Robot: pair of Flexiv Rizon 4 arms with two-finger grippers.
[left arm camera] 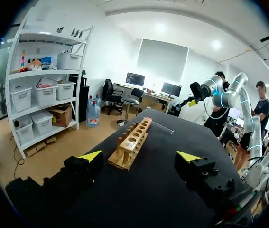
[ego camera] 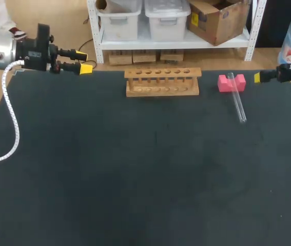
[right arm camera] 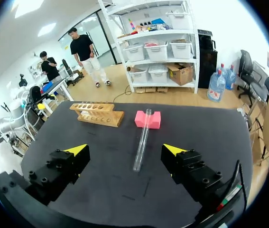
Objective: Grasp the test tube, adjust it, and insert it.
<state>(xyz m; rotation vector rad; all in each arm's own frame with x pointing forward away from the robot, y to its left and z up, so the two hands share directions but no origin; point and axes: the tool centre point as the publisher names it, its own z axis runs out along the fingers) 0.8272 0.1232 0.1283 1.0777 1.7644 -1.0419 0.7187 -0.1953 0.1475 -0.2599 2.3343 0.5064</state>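
A clear glass test tube [ego camera: 236,97] lies at the back right of the table, its far end propped on a pink block [ego camera: 231,82]. A wooden rack [ego camera: 162,82] with a row of holes stands at the back centre. My right gripper [ego camera: 258,78] hovers at the right edge, just right of the pink block, open and empty. In the right wrist view the test tube [right arm camera: 142,139] lies ahead of the gripper [right arm camera: 126,149], with the pink block [right arm camera: 147,119] and rack [right arm camera: 97,113] beyond. My left gripper [ego camera: 83,61] is open and empty at the back left; the rack [left arm camera: 133,143] sits ahead of it [left arm camera: 140,156].
The dark table mat [ego camera: 135,169] spreads wide in front of the rack. A white coiled cable [ego camera: 12,123] hangs from my left arm over the table's left edge.
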